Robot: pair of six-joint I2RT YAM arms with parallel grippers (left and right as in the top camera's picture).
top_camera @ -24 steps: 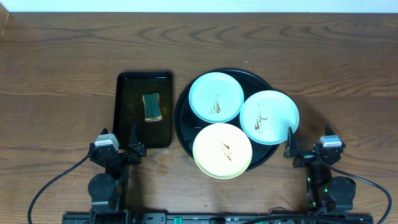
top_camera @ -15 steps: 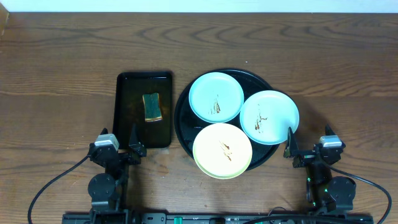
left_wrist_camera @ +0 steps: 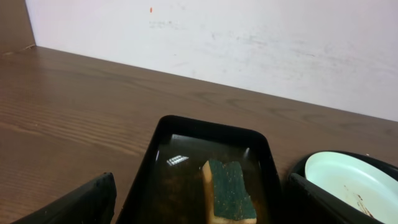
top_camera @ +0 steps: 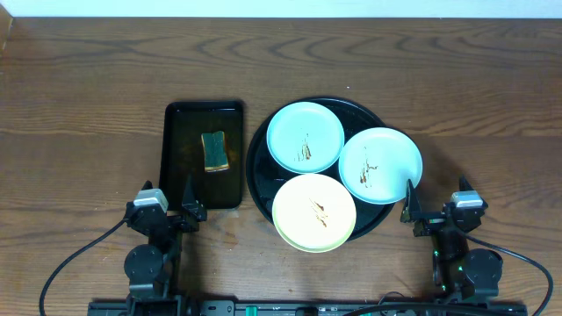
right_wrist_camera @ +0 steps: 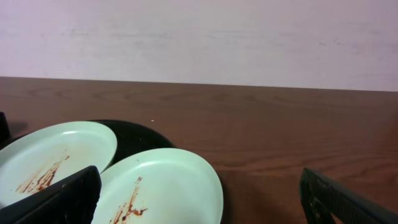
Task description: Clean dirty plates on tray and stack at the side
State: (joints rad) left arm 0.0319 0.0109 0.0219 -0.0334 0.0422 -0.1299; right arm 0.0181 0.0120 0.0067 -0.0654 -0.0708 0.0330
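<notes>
Spread wide on both sides, jaws pinching nothing: left gripper (top_camera: 167,206) parked at 7 o'clock over the table (top_camera: 88,88), right gripper (top_camera: 436,211) at 5 o'clock, both held well above the table at the near edge and pointing toward 12.

Just off centre toward 3 o'clock, the round black tray (top_camera: 255,171), glossy, with a raised rim, carrying all three plates side by side, none stacked. At 11 o'clock on it, the far mint plate (top_camera: 305,127). At 3 o'clock, the right mint plate (top_camera: 391,154), hanging out over the rim. At 6 o'clock, the yellow plate (top_camera: 299,221), also overhanging the rim. Edges of the three meeting near the tray's middle; touching or overlapping, cannot tell. Thin brown smears near the middle of each, plain on both mint plates in the right wrist view.

At 9 o'clock from the round tray, just beside it with a sliver of wood between, the rectangular black tray (top_camera: 176,167), long side running 12 to 6, floor shiny and wet-looking in the left wrist view. Lying about midway along it, a sponge (top_camera: 215,151), green face up over a yellow layer, apart from the walls.

Left gripper at 6 o'clock from that rectangular tray, one finger over its near rim as seen from overhead. Right gripper at 4 o'clock from the round tray, inner finger just beside the right mint plate's edge, but well above it.
</notes>
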